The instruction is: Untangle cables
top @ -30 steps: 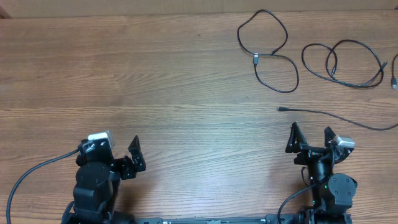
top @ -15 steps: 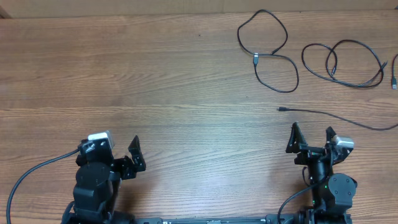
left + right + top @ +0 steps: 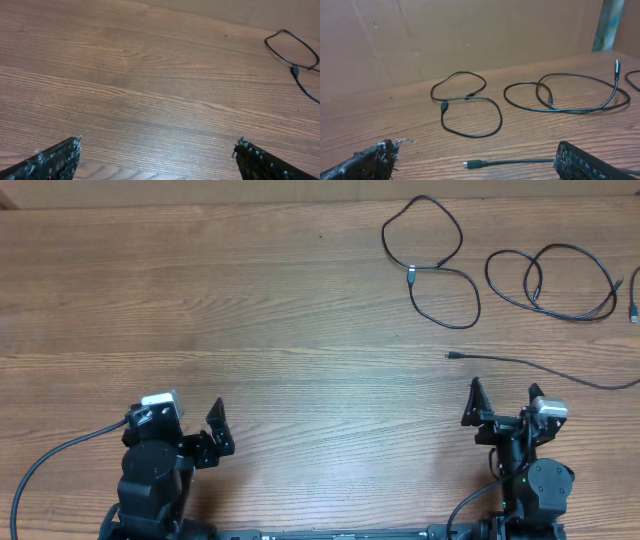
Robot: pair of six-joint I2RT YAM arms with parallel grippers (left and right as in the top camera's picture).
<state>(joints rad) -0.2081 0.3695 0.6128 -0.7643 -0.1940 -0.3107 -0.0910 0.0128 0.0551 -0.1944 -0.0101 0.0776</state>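
Observation:
Three thin black cables lie apart at the far right of the table. A figure-eight cable (image 3: 411,275) (image 3: 444,106) is the leftmost, and its loop also shows in the left wrist view (image 3: 295,71). To its right lies a coiled cable (image 3: 533,288) (image 3: 506,95). A nearly straight cable (image 3: 490,357) runs nearer, its plug (image 3: 472,164) resting just ahead of my right gripper (image 3: 501,392) (image 3: 477,146), which is open and empty. My left gripper (image 3: 185,422) (image 3: 158,142) is open over bare wood, far from every cable.
The wooden table (image 3: 250,310) stretches wide to the left and centre. A brown wall (image 3: 470,35) stands behind the table's far edge. A loose plug end (image 3: 634,310) lies at the right edge. A thick arm wire (image 3: 40,465) trails off at the near left.

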